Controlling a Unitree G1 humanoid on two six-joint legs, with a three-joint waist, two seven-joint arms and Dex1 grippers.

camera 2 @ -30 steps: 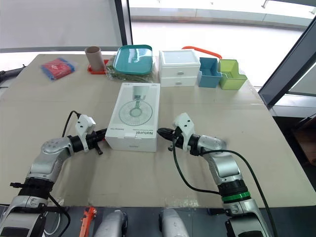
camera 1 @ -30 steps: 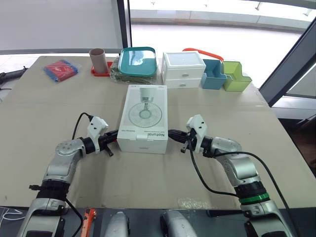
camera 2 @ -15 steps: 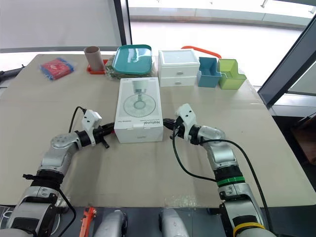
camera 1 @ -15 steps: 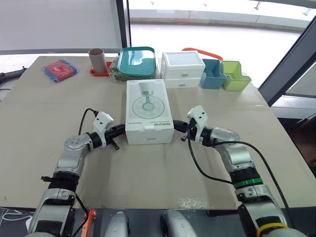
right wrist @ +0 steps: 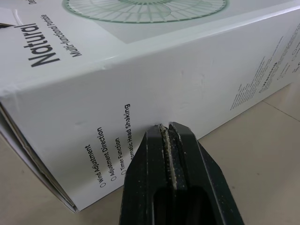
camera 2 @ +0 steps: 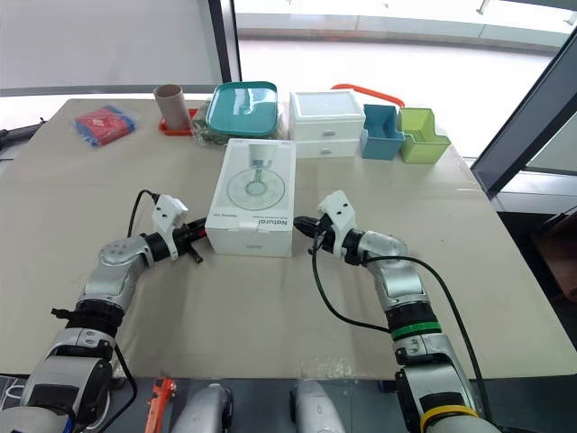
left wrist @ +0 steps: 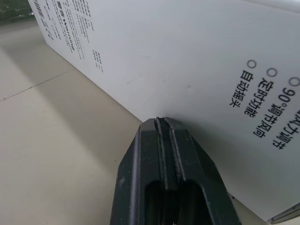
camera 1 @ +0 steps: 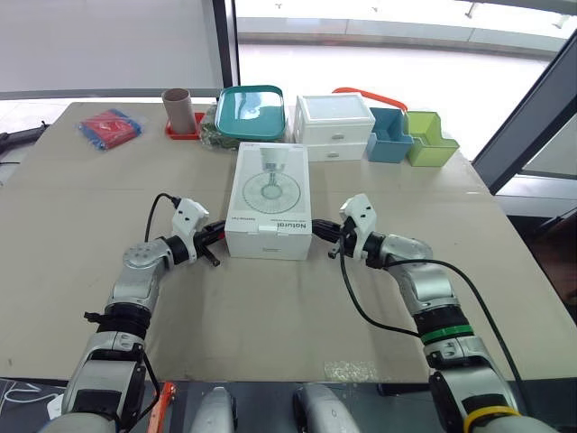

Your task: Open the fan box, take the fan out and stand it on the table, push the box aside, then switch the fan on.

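The white fan box (camera 1: 269,200) lies flat in the middle of the table, its lid with a fan picture facing up and its flap closed. My left gripper (camera 1: 219,238) is shut, and its tips press against the box's left side wall (left wrist: 154,61) near the front corner. My right gripper (camera 1: 318,234) is shut too, with its tips against the box's right side wall (right wrist: 197,89). Neither holds anything. The fan itself is hidden inside the box.
Along the far edge stand a teal tray (camera 1: 251,110), a white drawer unit (camera 1: 335,126), a blue bin (camera 1: 390,136) and a green bin (camera 1: 429,139). A cardboard tube (camera 1: 178,110) and a red-blue packet (camera 1: 110,126) lie at the far left. Bare tabletop (camera 1: 270,307) lies in front of the box.
The box has slid away from me toward the far trays and straightened, with both shut grippers staying against its sides. Both arms have stretched forward.
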